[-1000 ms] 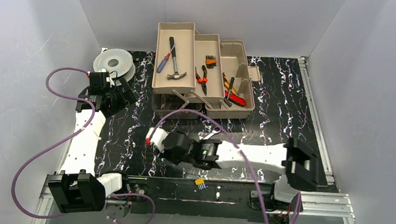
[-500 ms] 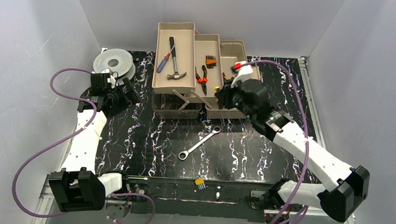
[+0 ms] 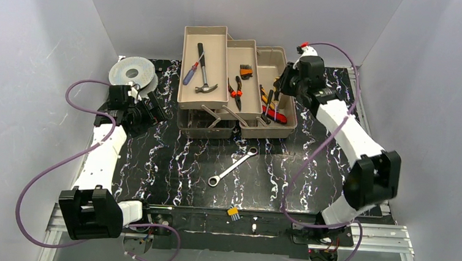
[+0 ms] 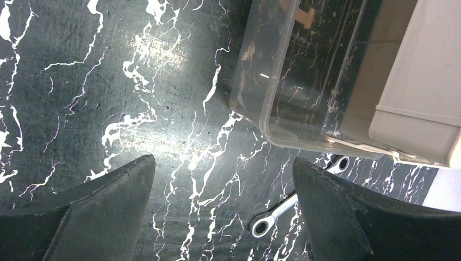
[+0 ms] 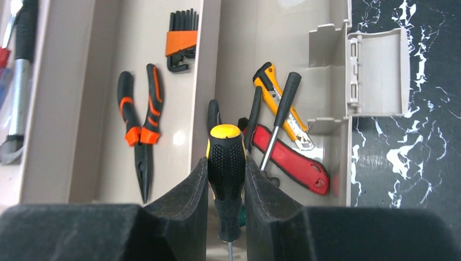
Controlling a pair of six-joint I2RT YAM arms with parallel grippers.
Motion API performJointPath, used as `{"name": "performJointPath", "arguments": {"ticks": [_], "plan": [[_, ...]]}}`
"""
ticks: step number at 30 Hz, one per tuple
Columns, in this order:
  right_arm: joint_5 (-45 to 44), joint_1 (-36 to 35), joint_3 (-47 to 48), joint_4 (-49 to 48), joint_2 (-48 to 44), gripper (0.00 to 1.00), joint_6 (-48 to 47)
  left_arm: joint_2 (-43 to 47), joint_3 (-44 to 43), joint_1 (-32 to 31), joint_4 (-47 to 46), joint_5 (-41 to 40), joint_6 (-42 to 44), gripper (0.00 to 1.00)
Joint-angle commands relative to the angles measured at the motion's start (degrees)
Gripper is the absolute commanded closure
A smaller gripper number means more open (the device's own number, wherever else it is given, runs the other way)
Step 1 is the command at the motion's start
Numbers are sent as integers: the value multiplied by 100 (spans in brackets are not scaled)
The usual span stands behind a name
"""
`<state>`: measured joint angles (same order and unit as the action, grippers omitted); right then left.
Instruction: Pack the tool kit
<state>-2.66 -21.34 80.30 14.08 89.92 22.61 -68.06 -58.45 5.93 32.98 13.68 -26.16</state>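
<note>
Toolbox [image 3: 271, 132] lies open, wrench [image 3: 232, 166] loose in front, spool [image 3: 132, 72] at left.

black white-veined table top [image 3: 171, 157], tan toolbox [image 3: 271, 132] standing open at far middle, grey spool [image 3: 132, 72] at far-left corner, combination wrench [image 3: 233, 166] lying diagonally on bare surface near toolbox front

Bare tabletop [image 3: 171, 157] in front of the toolbox [image 3: 276, 129], a wrench [image 3: 232, 167] at its middle, a spool [image 3: 132, 72] far left.

Toolbox [image 3: 220, 51] matt plastic, wrench [image 3: 233, 166] shiny metal, tbl [image 3: 165, 156] glossy.
</note>
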Motion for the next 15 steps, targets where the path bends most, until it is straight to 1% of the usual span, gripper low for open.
{"name": "performJointPath", "arguments": {"ticks": [1,6,15], "plan": [[215,164,858,152,645,99,52,-23,76,40,-13,192,111,2],[214,339,1711,429,1436,99,24,-191,184,36,-110,500,99,2],[72,384,2659,508,2435,99,-193,-547,202,35,-311,1022,178,2]]}}
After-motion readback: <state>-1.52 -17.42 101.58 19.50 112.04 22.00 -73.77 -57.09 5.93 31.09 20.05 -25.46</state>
